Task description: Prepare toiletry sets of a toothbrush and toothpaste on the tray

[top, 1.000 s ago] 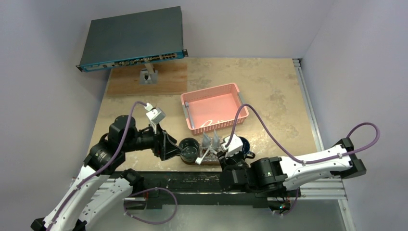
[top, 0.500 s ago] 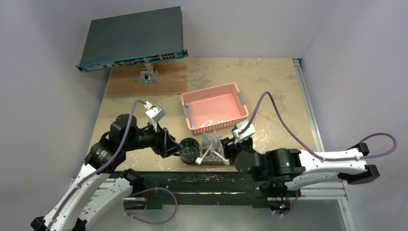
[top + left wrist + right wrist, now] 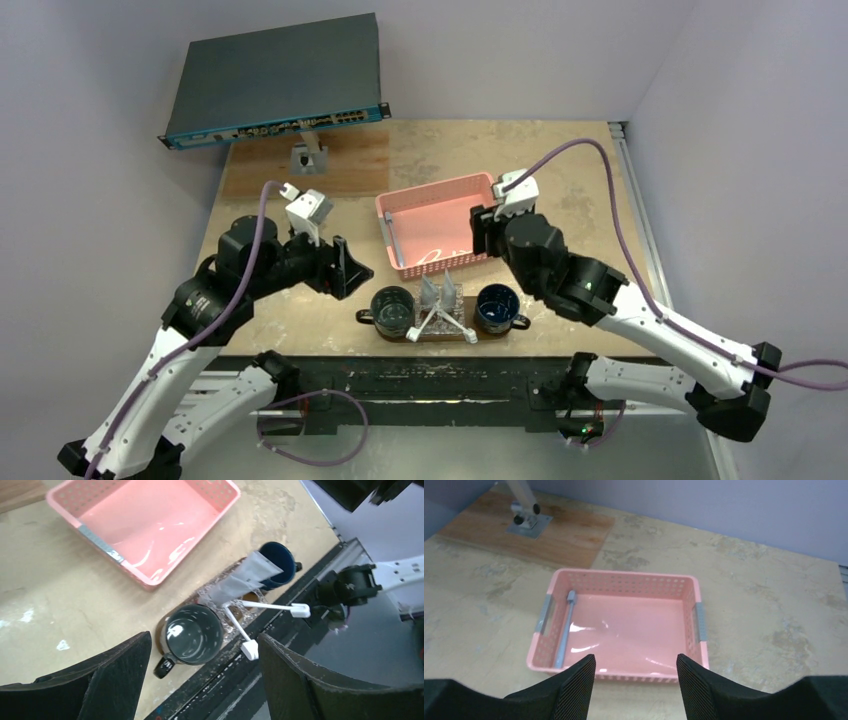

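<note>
The dark brown tray (image 3: 425, 337) lies at the table's near edge. On it two silver-grey toothpaste tubes (image 3: 440, 292) lean side by side, and two white toothbrushes (image 3: 440, 322) cross in front of them. In the left wrist view the tubes (image 3: 248, 575) and the toothbrushes (image 3: 272, 607) show past the tray's edge (image 3: 160, 628). My left gripper (image 3: 350, 270) (image 3: 204, 645) hangs open and empty, up and left of the tray. Over the pink basket's near right corner, my right gripper (image 3: 482, 232) (image 3: 636, 680) is open and empty too.
A dark mug (image 3: 392, 310) (image 3: 194, 634) stands at the tray's left end and a blue one (image 3: 497, 307) (image 3: 278, 560) at its right. The pink basket (image 3: 445, 222) (image 3: 624, 630) holds a slim grey-blue stick (image 3: 564, 630). Far left are a network switch (image 3: 275, 80) and a wooden board (image 3: 305, 165).
My right arm rose from the tray's right end and swung back over the basket, its jaws widening. The left gripper drew back left from the dark mug.
</note>
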Action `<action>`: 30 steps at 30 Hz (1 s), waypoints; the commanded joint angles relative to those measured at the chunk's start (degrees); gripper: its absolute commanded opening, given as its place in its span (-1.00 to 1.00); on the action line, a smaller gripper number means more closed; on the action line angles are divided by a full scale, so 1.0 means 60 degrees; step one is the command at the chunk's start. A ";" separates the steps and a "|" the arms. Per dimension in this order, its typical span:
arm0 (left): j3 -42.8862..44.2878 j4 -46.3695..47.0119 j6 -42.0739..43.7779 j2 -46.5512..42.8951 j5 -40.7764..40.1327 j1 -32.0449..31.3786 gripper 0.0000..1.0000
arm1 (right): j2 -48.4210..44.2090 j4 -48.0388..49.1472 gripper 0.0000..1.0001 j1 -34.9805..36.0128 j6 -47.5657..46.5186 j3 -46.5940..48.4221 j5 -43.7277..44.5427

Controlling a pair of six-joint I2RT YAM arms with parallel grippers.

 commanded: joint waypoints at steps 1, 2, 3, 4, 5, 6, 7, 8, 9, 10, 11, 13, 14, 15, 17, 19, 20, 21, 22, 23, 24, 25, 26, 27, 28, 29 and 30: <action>0.0852 -0.0120 0.0139 0.0603 -0.1711 0.0046 0.55 | 0.0216 0.0872 0.28 -0.2039 -0.0505 0.0690 -0.2324; 0.1056 -0.0206 0.0131 0.0785 -0.2082 0.0059 0.56 | 0.0328 0.0963 0.29 -0.2652 -0.0448 0.0731 -0.2797; 0.1262 -0.0278 0.0132 0.0950 -0.2435 0.0101 0.56 | 0.0475 0.1073 0.29 -0.3263 -0.0353 0.0762 -0.3501; 0.1433 -0.0299 0.0154 0.1103 -0.2762 0.0156 0.57 | 0.0617 0.1164 0.29 -0.3901 -0.0226 0.0784 -0.4082; 0.1610 -0.0307 0.0190 0.1246 -0.2942 0.0251 0.58 | 0.0752 0.1236 0.29 -0.4510 -0.0069 0.0798 -0.4654; 0.1806 -0.0354 0.0216 0.1409 -0.3163 0.0360 0.58 | 0.0882 0.1305 0.29 -0.5073 -0.0016 0.0813 -0.5132; 0.1988 -0.0413 0.0238 0.1546 -0.3286 0.0518 0.58 | 0.0981 0.1389 0.29 -0.5567 -0.0016 0.0796 -0.5529; 0.2155 -0.0424 0.0240 0.1701 -0.3380 0.0702 0.59 | 0.1055 0.1520 0.29 -0.5978 -0.0016 0.0768 -0.5829; 0.2302 -0.0425 0.0220 0.1850 -0.3428 0.0905 0.59 | 0.1109 0.1645 0.29 -0.6401 -0.0016 0.0728 -0.6211; 0.2472 -0.0429 0.0212 0.1995 -0.3434 0.1143 0.59 | 0.1145 0.1768 0.29 -0.6760 -0.0016 0.0696 -0.6586; 0.2553 -0.0386 0.0211 0.2132 -0.3440 0.1366 0.59 | 0.1184 0.1866 0.29 -0.7129 -0.0016 0.0681 -0.6840; 0.2642 -0.0175 0.0135 0.2405 -0.3367 0.1897 0.58 | 0.1271 0.2008 0.29 -0.7735 -0.0016 0.0699 -0.7321; 0.2710 -0.0110 0.0044 0.2542 -0.3185 0.2386 0.57 | 0.1326 0.2098 0.29 -0.7963 -0.0016 0.0710 -0.7448; 0.2764 -0.0053 -0.0055 0.2684 -0.2964 0.2805 0.57 | 0.1391 0.2131 0.29 -0.8167 -0.0016 0.0752 -0.7519; 0.2786 0.0125 -0.0222 0.2899 -0.2518 0.3439 0.55 | 0.1530 0.2141 0.29 -0.8488 -0.0016 0.0871 -0.7815; 0.2690 0.0273 -0.0291 0.2980 -0.2354 0.3750 0.54 | 0.1591 0.2170 0.41 -0.8606 0.0780 0.0930 -0.7951; 0.2600 0.0358 -0.0269 0.2940 -0.2306 0.3791 0.54 | 0.1556 0.2208 0.46 -0.8613 0.0733 0.0874 -0.8003; 0.2464 0.0429 -0.0231 0.2866 -0.2246 0.3796 0.54 | 0.1477 0.2318 0.52 -0.8613 0.0683 0.0776 -0.8023; 0.2279 0.0562 -0.0197 0.2735 -0.2135 0.3797 0.55 | 0.1326 0.2409 0.64 -0.8613 0.0598 0.0660 -0.8014; 0.2062 0.0701 -0.0169 0.2586 -0.2007 0.3797 0.56 | 0.1175 0.2444 0.74 -0.8620 0.0430 0.0546 -0.7997; 0.1859 0.0830 -0.0149 0.2440 -0.1949 0.3797 0.57 | 0.1030 0.2498 0.79 -0.8614 0.0359 0.0409 -0.7938; 0.1646 0.0890 -0.0155 0.2316 -0.1939 0.3797 0.59 | 0.0855 0.2542 0.84 -0.8620 0.0347 0.0264 -0.7820; 0.1528 0.0889 -0.0155 0.2194 -0.1939 0.3797 0.61 | 0.0692 0.2556 0.90 -0.8614 0.0353 0.0147 -0.7771; 0.1406 0.0874 -0.0173 0.2060 -0.1939 0.3797 0.64 | 0.0508 0.2598 0.96 -0.8613 0.0396 0.0019 -0.7827; 0.1284 0.0870 -0.0207 0.1924 -0.1946 0.3783 0.69 | 0.0326 0.2677 0.98 -0.8613 0.0463 -0.0114 -0.7933; 0.1124 0.0868 -0.0244 0.1755 -0.1976 0.3775 0.75 | 0.0164 0.2740 0.98 -0.8613 0.0499 -0.0245 -0.8025; 0.0963 0.0868 -0.0280 0.1566 -0.2075 0.3761 0.80 | -0.0008 0.2742 0.98 -0.8619 0.0529 -0.0343 -0.8082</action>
